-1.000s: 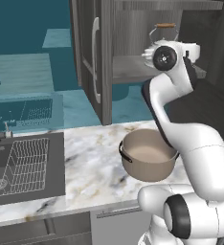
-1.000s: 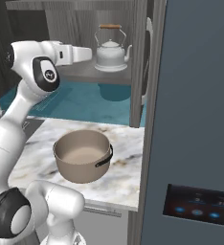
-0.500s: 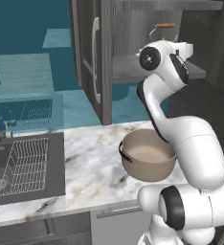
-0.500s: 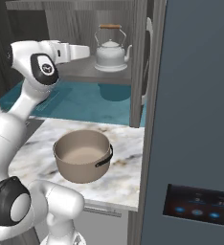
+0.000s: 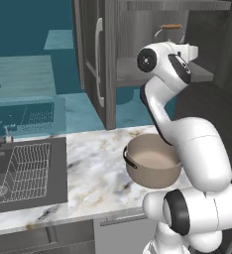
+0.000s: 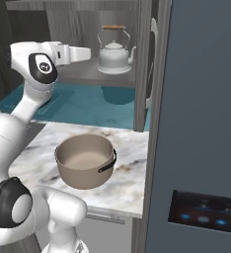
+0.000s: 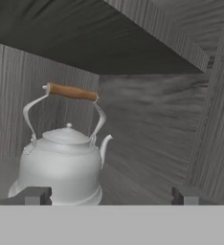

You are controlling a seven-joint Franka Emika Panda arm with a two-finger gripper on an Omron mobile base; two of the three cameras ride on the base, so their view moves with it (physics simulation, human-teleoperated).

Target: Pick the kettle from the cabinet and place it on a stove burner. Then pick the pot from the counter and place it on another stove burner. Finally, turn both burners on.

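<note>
The white arm is raised to the height of the grey shelf [image 6: 83,74] inside the dark wood-grain cabinet [image 5: 110,59], whose door with a long silver bar handle [image 5: 99,62] stands open. The pincer [image 7: 111,195] is spread wide, with nothing held between its finger tips [image 7: 35,195]. In the hand view the silvery-white kettle [image 7: 61,165] is seen ahead of the pincer and off toward its left tip, standing upright on the shelf, its thin wire handle arched overhead with a brown wooden grip [image 7: 71,92] and its spout turned toward the middle of the gap. In the right base view the pincer [image 6: 87,53] is seen just short of the kettle [image 6: 115,53], not touching it. Well below the pincer, the tan pot [image 6: 85,160] is seen resting on the veined marble counter [image 5: 95,173], pale inside, with a dark side handle [image 6: 107,164]. Farther along the counter a dark sink with a wire rack [image 5: 26,171] is set.
</note>
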